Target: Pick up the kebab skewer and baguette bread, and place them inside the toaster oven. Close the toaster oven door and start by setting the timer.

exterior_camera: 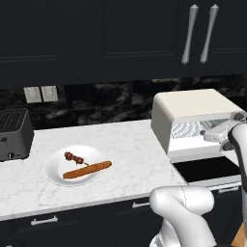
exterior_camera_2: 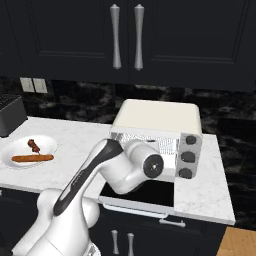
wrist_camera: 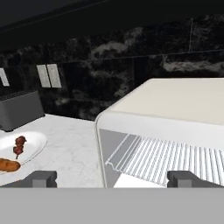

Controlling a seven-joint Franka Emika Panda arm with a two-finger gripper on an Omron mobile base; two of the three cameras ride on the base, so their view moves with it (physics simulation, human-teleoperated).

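Note:
The kebab skewer [exterior_camera: 74, 157] and the baguette bread [exterior_camera: 87, 170] lie side by side on a white plate [exterior_camera: 55, 174] on the counter, left of the toaster oven [exterior_camera: 188, 108]. The toaster oven door [exterior_camera: 207, 169] hangs open and lies flat, showing the wire rack [wrist_camera: 170, 159]. My gripper [wrist_camera: 114, 179] is open and empty, hovering in front of the oven's mouth near its left corner. In the hand view the skewer [wrist_camera: 19, 146] and the baguette's end [wrist_camera: 8, 165] sit far to the left. From the right base the arm covers much of the oven [exterior_camera_2: 160, 117] opening.
A black slot toaster [exterior_camera: 14, 132] stands at the counter's far left against the wall. Wall outlets [exterior_camera: 41, 94] sit above it. Dark upper cabinets with long handles [exterior_camera: 190, 34] hang overhead. The oven's knobs [exterior_camera_2: 189, 156] are on its right front.

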